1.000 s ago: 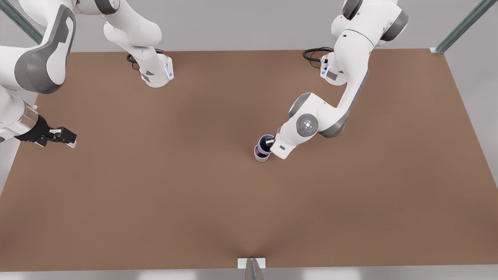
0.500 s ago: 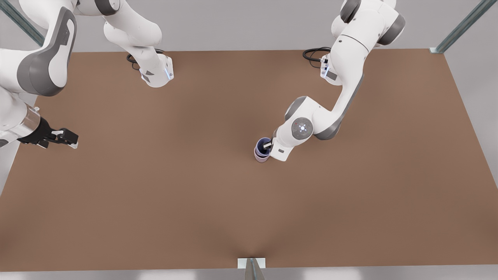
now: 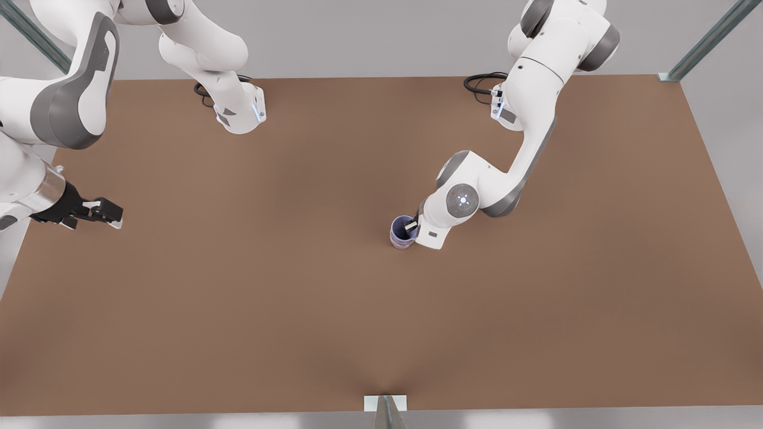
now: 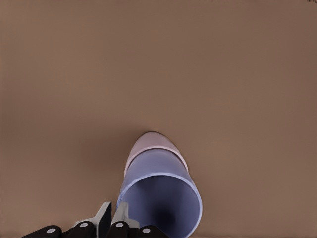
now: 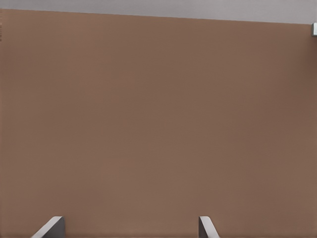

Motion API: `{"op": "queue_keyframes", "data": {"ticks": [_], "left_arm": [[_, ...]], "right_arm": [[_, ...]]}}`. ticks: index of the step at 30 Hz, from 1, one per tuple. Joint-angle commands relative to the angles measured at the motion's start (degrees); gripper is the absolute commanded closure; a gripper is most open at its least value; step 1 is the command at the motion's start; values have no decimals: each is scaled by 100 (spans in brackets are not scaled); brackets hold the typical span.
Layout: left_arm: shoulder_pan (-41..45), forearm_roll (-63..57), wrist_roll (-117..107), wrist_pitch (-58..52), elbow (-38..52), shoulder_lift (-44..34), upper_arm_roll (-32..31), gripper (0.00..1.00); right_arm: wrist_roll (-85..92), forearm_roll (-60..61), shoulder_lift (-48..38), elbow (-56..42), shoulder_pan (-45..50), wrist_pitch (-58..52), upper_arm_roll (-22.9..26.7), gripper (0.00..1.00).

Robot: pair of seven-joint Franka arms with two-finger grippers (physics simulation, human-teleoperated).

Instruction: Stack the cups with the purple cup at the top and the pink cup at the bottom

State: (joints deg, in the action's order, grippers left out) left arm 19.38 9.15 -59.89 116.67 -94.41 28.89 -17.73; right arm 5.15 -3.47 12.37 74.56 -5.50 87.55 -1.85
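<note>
Already, left tool (image 3: 410,226) pinches purple cup (image 3: 403,229) inside pink cup (image 4: 150,144).

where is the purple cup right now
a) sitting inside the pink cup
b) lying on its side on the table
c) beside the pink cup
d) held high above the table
a: the purple cup sits nested in the pink cup, with the left gripper pinching its rim.

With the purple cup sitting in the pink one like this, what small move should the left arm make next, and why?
Probably open the jaws and let go. The purple cup sits nested inside the pink cup, and the left gripper pinches its rim wall, jaws shut. The stack stands on the table. The right gripper waits open at the front view's left.
</note>
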Motion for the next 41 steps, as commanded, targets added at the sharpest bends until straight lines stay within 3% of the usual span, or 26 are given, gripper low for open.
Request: {"op": "queue_keyframes", "data": {"ticks": [1, 4, 6, 8, 10, 15, 16, 17, 20, 23, 26, 29, 36, 41], "left_arm": [[-4, -1, -348, -4, 2, -6, -2, 72], [-4, -9, -340, -21, 10, -15, -2, 72], [-4, -10, -331, -30, 10, -24, -2, 60], [-4, -18, -313, -30, 10, -15, -2, 40], [-4, -18, -304, -30, 28, -41, -2, 29], [-13, -141, -208, -574, 450, -24, 51, 28], [-57, -212, 309, -943, 642, -41, 173, 4], [-66, -220, 951, -1664, 942, -67, 454, 0], [-66, -212, 3587, -2798, 1461, -243, 1711, 0], [-57, -474, 5645, -2913, 1461, -674, 2819, 0], [-320, -994, 5892, -2922, 1434, -1306, 2706, 0], [-848, -1653, 5813, -2860, 1443, -1579, 1844, 0], [-1393, -1583, 6226, -2535, 1425, -1737, 1264, 0], [-1393, -1618, 6208, -2535, 1417, -1746, 1211, 0]], "right_arm": [[48, 4, -7, -3, 5, 42, 0, 0], [48, 4, -7, -3, -13, 42, 0, 0], [48, 4, -7, -3, -4, 42, 0, 0], [48, 4, -7, -3, -4, 51, 0, 0], [48, 4, -7, -3, -4, 51, 0, 0], [48, 4, 20, -3, 5, 86, 0, 0], [48, 4, 20, -3, 5, 86, 0, 0], [39, 4, 20, -3, 5, 78, 0, 0], [48, 4, 20, -3, 5, 86, 0, 0], [48, 4, 20, -3, -22, 86, 0, 0], [48, 4, 20, -3, -22, 86, 0, 0], [48, 4, 20, -3, -22, 86, 0, 0], [48, -4, 20, -3, -4, 86, 0, 0], [48, -4, 20, -3, 5, 86, 0, 0]]}}
